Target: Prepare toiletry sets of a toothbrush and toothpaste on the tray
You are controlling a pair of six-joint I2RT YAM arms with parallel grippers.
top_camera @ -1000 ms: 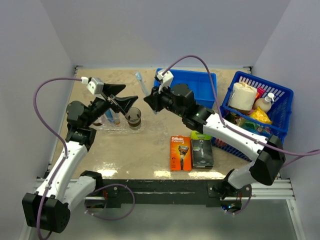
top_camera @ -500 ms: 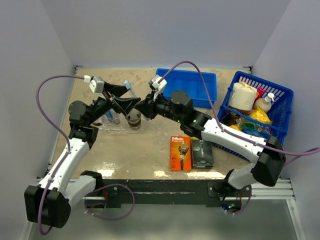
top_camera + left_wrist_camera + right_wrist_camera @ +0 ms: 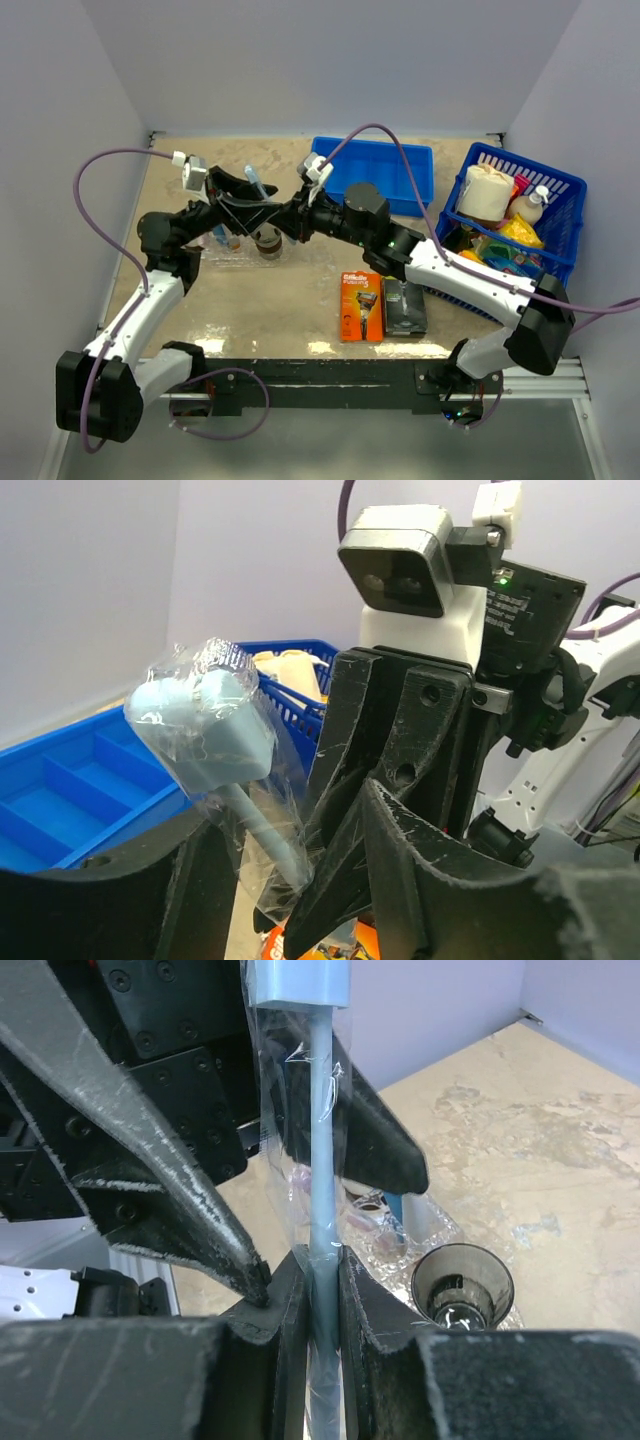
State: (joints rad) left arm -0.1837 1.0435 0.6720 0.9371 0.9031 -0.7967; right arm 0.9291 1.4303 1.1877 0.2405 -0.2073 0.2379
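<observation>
The toothbrush (image 3: 252,177), pale blue in a clear wrapper, hangs in the air over the tray's right end. My right gripper (image 3: 322,1260) is shut on its stem (image 3: 320,1140), with the head (image 3: 205,730) pointing up. My left gripper (image 3: 266,204) is open, and its fingers (image 3: 150,1160) stand on either side of the wrapped stem just above the right gripper's pads. The clear tray (image 3: 205,256) lies below with a brownish cup (image 3: 462,1285) at its right end and some blue items (image 3: 220,238). I cannot pick out the toothpaste; the arms cover much of the tray.
A solid blue bin (image 3: 395,170) stands at the back. At the right, a blue lattice basket (image 3: 560,190) holds several products. An orange razor pack (image 3: 360,305) and a black-green one (image 3: 404,306) lie near the front middle.
My right gripper moved the toothbrush a little left, to above the tray. My left gripper swung right to meet it, and its jaws have narrowed around the stem.
</observation>
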